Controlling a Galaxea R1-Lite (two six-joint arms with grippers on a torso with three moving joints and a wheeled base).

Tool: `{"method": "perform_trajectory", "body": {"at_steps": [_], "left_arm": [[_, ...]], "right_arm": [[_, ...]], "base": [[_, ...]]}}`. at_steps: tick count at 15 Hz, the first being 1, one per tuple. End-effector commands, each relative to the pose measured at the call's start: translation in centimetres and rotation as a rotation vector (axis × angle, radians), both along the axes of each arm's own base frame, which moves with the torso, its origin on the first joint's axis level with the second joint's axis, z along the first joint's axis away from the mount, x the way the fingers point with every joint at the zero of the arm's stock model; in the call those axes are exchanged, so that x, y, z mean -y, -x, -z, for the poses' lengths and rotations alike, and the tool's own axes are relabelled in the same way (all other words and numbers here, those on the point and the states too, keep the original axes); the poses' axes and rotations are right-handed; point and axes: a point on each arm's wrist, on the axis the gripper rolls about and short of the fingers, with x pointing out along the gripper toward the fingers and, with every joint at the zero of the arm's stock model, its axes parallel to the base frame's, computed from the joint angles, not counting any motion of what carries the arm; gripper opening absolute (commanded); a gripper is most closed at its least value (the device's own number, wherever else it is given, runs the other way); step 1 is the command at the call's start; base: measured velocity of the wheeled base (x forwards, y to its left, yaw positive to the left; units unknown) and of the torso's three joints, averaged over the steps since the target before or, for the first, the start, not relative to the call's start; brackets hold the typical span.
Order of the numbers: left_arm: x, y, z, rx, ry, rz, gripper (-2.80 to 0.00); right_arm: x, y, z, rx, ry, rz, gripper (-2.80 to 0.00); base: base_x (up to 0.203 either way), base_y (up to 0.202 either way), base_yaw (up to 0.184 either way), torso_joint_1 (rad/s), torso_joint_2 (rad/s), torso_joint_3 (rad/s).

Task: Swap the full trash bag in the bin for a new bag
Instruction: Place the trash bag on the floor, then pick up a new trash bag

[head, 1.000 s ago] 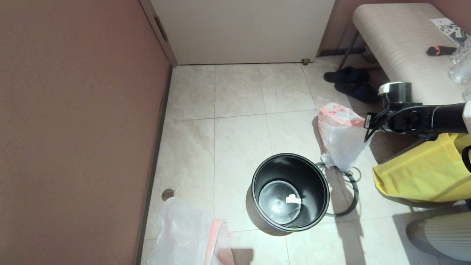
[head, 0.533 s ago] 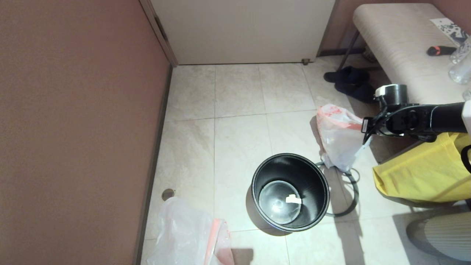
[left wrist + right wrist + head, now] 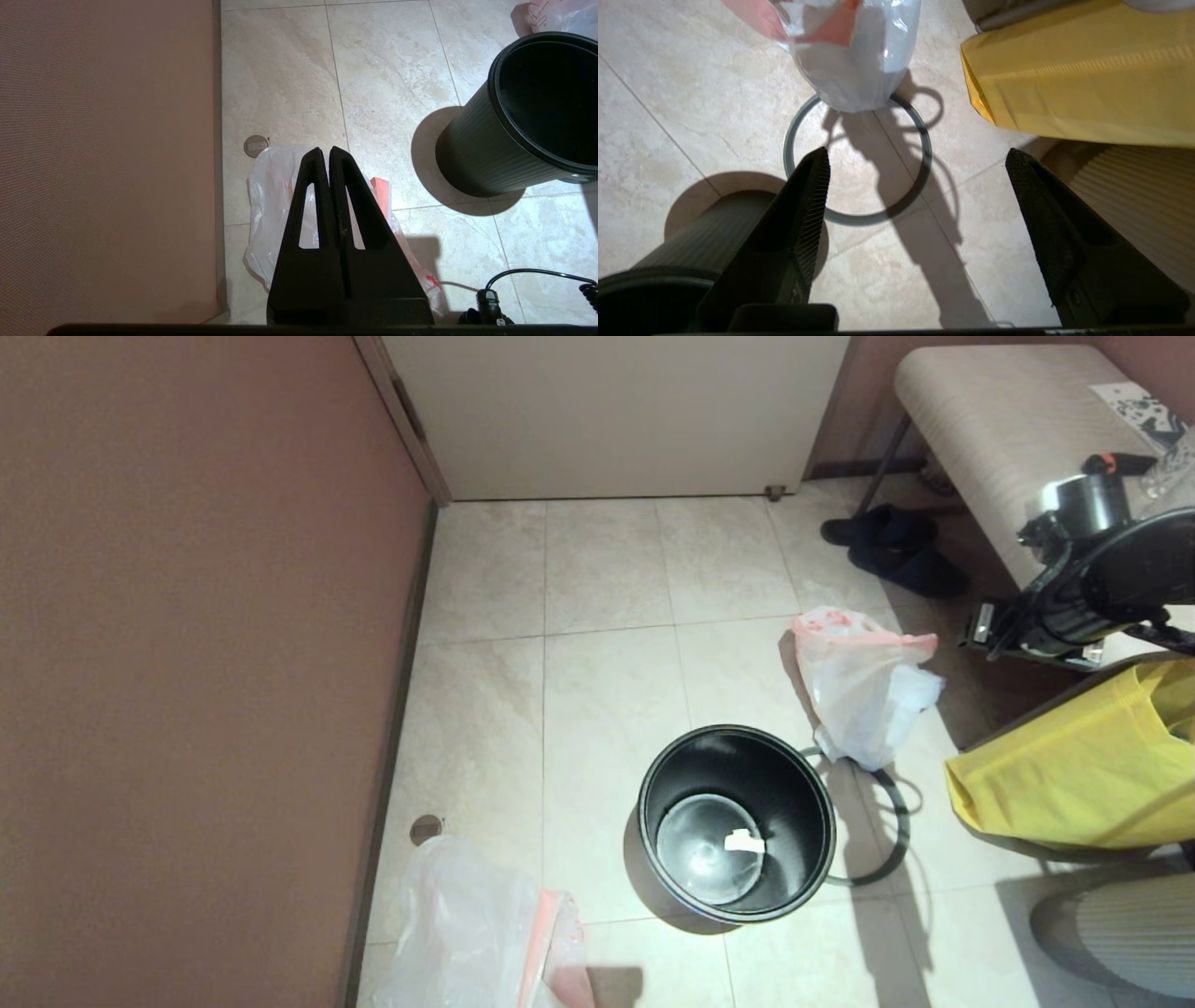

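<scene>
On pale floor tiles (image 3: pixel 607 709) away from a brown wall (image 3: pixel 187 616), the bin (image 3: pixel 738 821) stands.

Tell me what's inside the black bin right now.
The small round black plastic bin holds no bag: only a small white scrap lies on its bare, shiny bottom. Under that scrap is hidden.

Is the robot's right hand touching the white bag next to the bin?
Apart. In the head view, bare floor shows between the open right hand and the full bag.
</scene>
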Motion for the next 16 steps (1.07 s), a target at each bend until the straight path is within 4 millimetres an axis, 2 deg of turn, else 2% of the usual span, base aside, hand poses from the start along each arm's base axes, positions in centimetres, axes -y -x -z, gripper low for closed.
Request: {"method": "perform_trajectory", "body": {"at_steps": [1, 2, 3, 5, 10, 16], "left_arm": [[0.0, 0.0, 0.0, 0.0, 0.0, 0.0, -2.8], [0.0, 0.0, 0.0, -0.001, 0.0, 0.0, -2.8], [0.0, 0.0, 0.0, 0.0, 0.0, 0.0, -2.8], [0.0, 0.0, 0.0, 0.0, 0.0, 0.0, -2.8], [0.0, 0.0, 0.0, 0.0, 0.0, 0.0, -2.8], [0.0, 0.0, 0.0, -0.001, 0.0, 0.0, -2.8]], "right_arm": [[-0.2, 3.4, -2.3, 0.015, -0.005, 0.001, 0.0], [-0.4, 4.3, -1.6, -0.024, -0.007, -0.003, 0.0], [-0.5, 5.3, -0.6, -0.075, -0.009, -0.007, -2.8], [-1.0, 7.4, 0.8, -0.141, -0.023, -0.013, -2.8], [-2.2, 13.3, 0.1, -0.169, -0.11, -0.067, -2.8], [-4.7, 20.2, 1.8, -0.234, -0.149, -0.187, -2.8]], "base": [[0.0, 0.0, 0.0, 0.0, 0.0, 0.0], [0.0, 0.0, 0.0, 0.0, 0.0, 0.0], [0.0, 0.0, 0.0, 0.0, 0.0, 0.0], [0.0, 0.0, 0.0, 0.0, 0.0, 0.0], [0.0, 0.0, 0.0, 0.0, 0.0, 0.0], [0.0, 0.0, 0.0, 0.0, 0.0, 0.0]]}}
